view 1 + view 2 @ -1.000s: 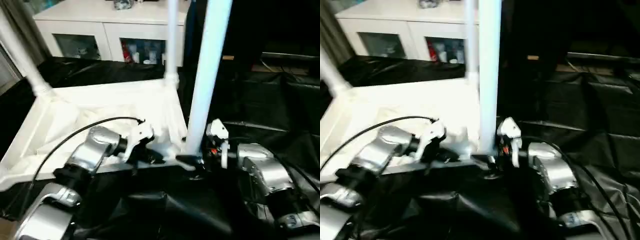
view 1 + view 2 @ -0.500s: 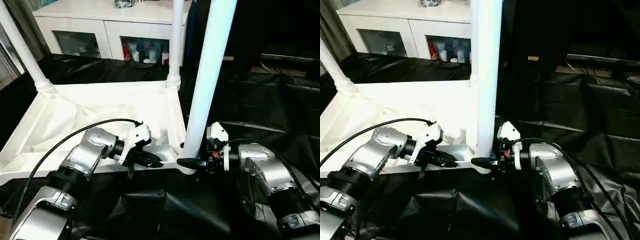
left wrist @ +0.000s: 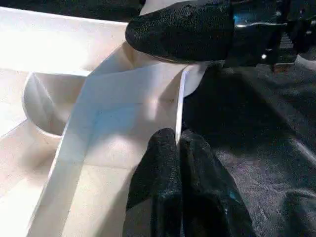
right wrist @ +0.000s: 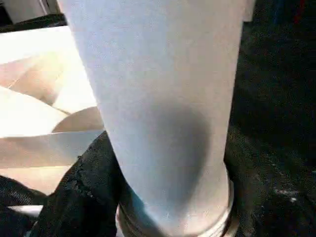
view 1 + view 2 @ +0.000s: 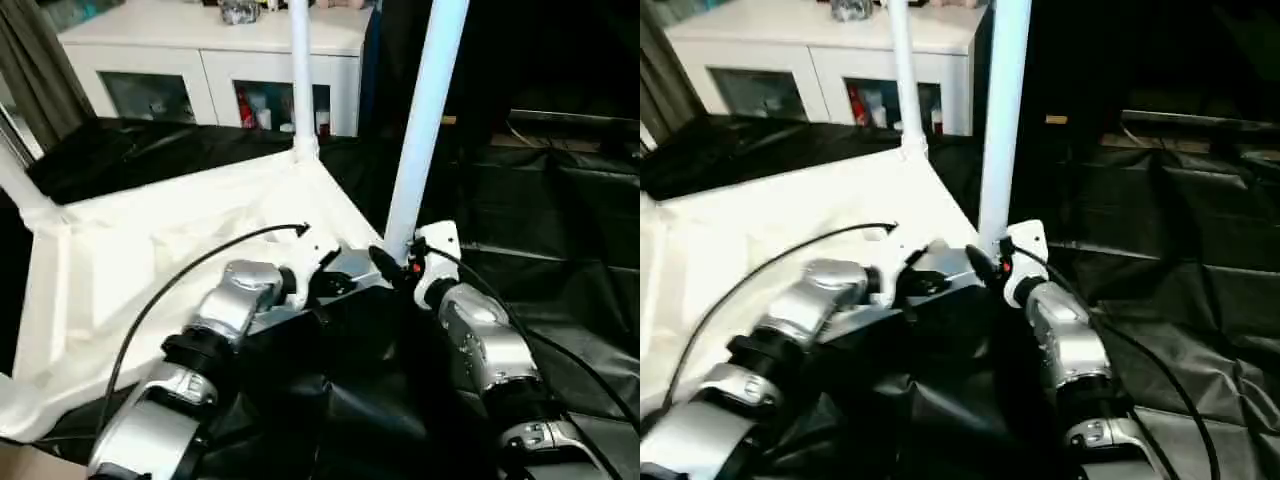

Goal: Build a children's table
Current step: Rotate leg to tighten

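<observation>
The children's table (image 5: 150, 250) lies upside down on black cloth, white legs pointing up. Its near-corner leg (image 5: 425, 100) stands between my arms; another leg (image 5: 299, 70) rises at the far corner and a third (image 5: 15, 185) at the left edge. My left gripper (image 5: 335, 280) is shut on the thin rim (image 3: 133, 98) beside that near corner, its fingers (image 3: 163, 197) pinched together. My right gripper (image 5: 390, 262) is closed around the near leg's base (image 4: 158, 98), with one finger (image 4: 84, 187) pressed against it; that finger (image 3: 182, 29) also shows in the left wrist view.
A white glass-door cabinet (image 5: 210, 60) stands behind the table. Crumpled black cloth (image 5: 560, 250) covers the surface to the right and in front. A black cable (image 5: 200, 270) arcs over my left forearm.
The table's near corner has swung away from me and both arms have stretched forward with it. The right gripper's fingers have closed in on the leg's base.
</observation>
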You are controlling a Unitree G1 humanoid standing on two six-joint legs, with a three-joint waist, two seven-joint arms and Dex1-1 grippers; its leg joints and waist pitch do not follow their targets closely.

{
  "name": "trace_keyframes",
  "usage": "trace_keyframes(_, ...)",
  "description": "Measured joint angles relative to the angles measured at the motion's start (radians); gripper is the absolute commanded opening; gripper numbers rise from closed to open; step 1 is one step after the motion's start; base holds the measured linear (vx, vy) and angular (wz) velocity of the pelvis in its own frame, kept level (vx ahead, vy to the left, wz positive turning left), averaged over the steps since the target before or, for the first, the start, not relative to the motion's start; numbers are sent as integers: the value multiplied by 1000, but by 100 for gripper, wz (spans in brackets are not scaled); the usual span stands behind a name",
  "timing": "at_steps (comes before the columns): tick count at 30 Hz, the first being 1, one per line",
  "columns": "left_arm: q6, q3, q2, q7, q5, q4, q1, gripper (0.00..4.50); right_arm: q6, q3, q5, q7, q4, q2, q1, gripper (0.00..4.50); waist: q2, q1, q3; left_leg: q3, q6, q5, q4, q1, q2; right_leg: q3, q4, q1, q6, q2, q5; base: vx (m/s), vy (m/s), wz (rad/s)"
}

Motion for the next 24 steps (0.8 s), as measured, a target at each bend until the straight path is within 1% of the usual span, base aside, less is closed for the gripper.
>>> trace_keyframes(1, -2, -1, 0, -1, 2, 0, 0, 0, 0, -5, 5, 5, 0, 1, 1, 316, 0, 1, 0, 0, 0, 0, 0, 0, 0, 0, 0, 0, 0, 0, 0, 0, 0, 0)
trace_keyframes(2, -5, -2, 0, -4, 5, 0, -1, 0, 0, -9, 7, 19, 0, 0, 1, 316, 0, 1, 0, 0, 0, 0, 0, 0, 0, 0, 0, 0, 0, 0, 0, 0, 0, 0)
trace_keyframes(3, -7, -1, 0, -7, 8, 0, -1, 0, 0, -14, 8, 37, 0, -1, 2, 332, 0, 1, 0, 0, 0, 0, 0, 0, 0, 0, 0, 0, 0, 0, 0, 0, 0, 0)
trace_keyframes(4, -9, -2, 2, -11, 8, 0, -1, 0, -1, -14, 8, 44, 0, -4, 2, 339, 0, 1, 0, 0, 0, 0, 0, 0, 0, 0, 0, 0, 0, 0, 0, 0, 0, 0)
trace_keyframes(5, -12, -5, 9, -25, 8, 0, -2, 0, -1, -12, 8, 76, 0, -17, 2, 339, 0, 0, 0, 0, 0, 0, 0, -1, 0, 0, 0, 0, 0, 0, 0, 0, 0, 0)
trace_keyframes(6, -13, -8, 18, -47, 8, -2, -3, 0, 0, -9, 12, 118, -1, -29, 2, 355, 0, -2, 0, 0, 0, 0, 0, -1, 0, 0, -1, 0, -2, 0, 1, 0, 0, 0)
trace_keyframes(7, -14, -11, 31, -70, 6, -6, -3, 0, 6, -2, 18, 158, -8, -43, 5, 361, 0, -2, 0, 0, 0, 0, -1, -1, 0, 0, -1, -1, -2, 0, 1, 0, 0, 0)
trace_keyframes(8, -14, -17, 47, -101, 4, -14, -1, 0, 10, 9, 26, 201, -15, -61, 9, 361, 0, -2, 0, -1, 0, 0, -1, -2, 1, -1, 0, -1, -1, 0, 1, 0, 0, 0)
trace_keyframes(9, -15, -28, 74, -149, -4, -35, 5, 0, 15, 33, 42, 287, -39, -103, 21, 361, 0, -2, 0, 0, 0, 0, -1, -3, 1, -1, 0, -3, -1, 0, 1, 0, 0, 0)
trace_keyframes(11, -15, -36, 108, -211, -9, -69, 23, 0, 22, 57, 61, 393, -57, -148, 30, 361, 0, -1, 0, 0, 1, 0, -1, -5, 2, -2, 0, -5, 0, 1, 0, 0, 0, 0)
trace_keyframes(14, -13, -61, 169, -319, -26, -129, 49, 0, 42, 110, 81, 559, -94, -217, 36, 361, 0, 6, 0, -1, 3, 2, -1, -8, 3, -4, 1, -8, 0, 2, 0, 0, 0, 0)
trace_keyframes(15, -13, -71, 189, -357, -28, -148, 58, 0, 53, 129, 87, 620, -107, -240, 36, 361, 0, 11, 0, -1, 3, 2, -1, -8, 4, -4, 1, -8, 0, 2, 0, 0, 0, 0)
trace_keyframes(18, -14, -93, 221, -430, -35, -177, 72, 0, 72, 155, 94, 718, -127, -257, 35, 361, 0, 24, 0, 0, 1, 0, 1, -8, 4, -4, 1, -8, 0, 1, 0, 0, 0, 0)
trace_keyframes(19, -14, -98, 232, -446, -36, -187, 79, 0, 76, 164, 97, 744, -129, -260, 34, 361, 0, 26, 0, 0, 1, 0, 1, -9, 4, -4, 1, -7, 0, 1, 0, 0, 0, 0)
trace_keyframes(21, -17, -106, 246, -477, -40, -201, 86, 0, 84, 181, 103, 792, -132, -277, 30, 336, -1, 27, 1, 1, 1, 0, 3, -9, 3, -2, 1, -6, 0, 1, 0, 0, 0, 0)
trace_keyframes(23, -17, -111, 261, -495, -44, -212, 89, 0, 86, 187, 103, 810, -137, -286, 29, 336, -2, 26, 1, 1, 1, 0, 3, -9, 3, -2, 1, -6, -1, 1, 0, 0, 0, 0)
trace_keyframes(24, -17, -112, 264, -498, -44, -214, 90, 0, 84, 189, 101, 810, -136, -288, 28, 326, -2, 26, 1, 1, 1, 0, 3, -9, 3, -2, 1, -6, -1, 1, 0, 0, 0, 0)
